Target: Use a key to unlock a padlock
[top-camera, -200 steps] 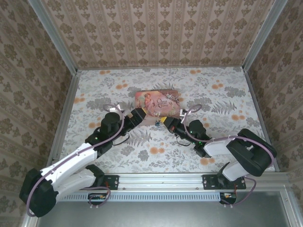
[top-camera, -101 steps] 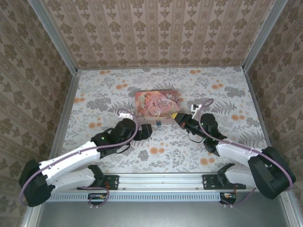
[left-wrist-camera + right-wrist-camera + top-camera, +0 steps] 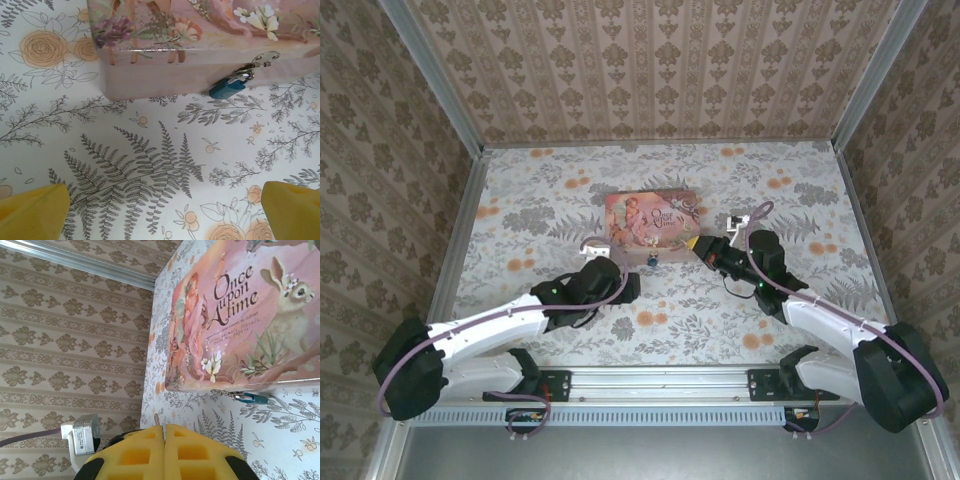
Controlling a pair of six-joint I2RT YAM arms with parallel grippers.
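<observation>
Wide apart stand the jaws of the left gripper (image 3: 162, 214). Its two yellow fingertips (image 3: 32, 212) sit at the bottom corners of the left wrist view with bare table (image 3: 150, 165) between them, and they hold and touch nothing. From above, the left gripper (image 3: 624, 284) lies on the near side of the tin (image 3: 653, 218), a little toward the table's left edge, pointing at the tin's near wall and apart from it.

The tin, pink and printed with a picture, lies flat around the middle of the table, closer to the far edge than to the near one. The padlock (image 3: 227, 87), small and blue, hangs from a silver hasp (image 3: 260, 59) on the tin's near wall, tilted, with its body against that wall low down. Whether it touches the table I cannot tell. In the top view the padlock (image 3: 653, 260) shows as a dark speck at the tin's near edge, between the two grippers.

On the right, the jaws are pressed together. The right gripper (image 3: 164, 440) has its yellow pads (image 3: 192, 452) meeting along one seam, and a thin metal sliver, the key (image 3: 157, 418), sticks out of the top of that seam, pinched between them. The key is apart from the padlock (image 3: 250, 398), which lies beyond it at the tin's (image 3: 240, 315) near edge. From above, the right gripper (image 3: 696, 245) sits just beside the tin's near right corner, its tip turned toward the padlock.
</observation>
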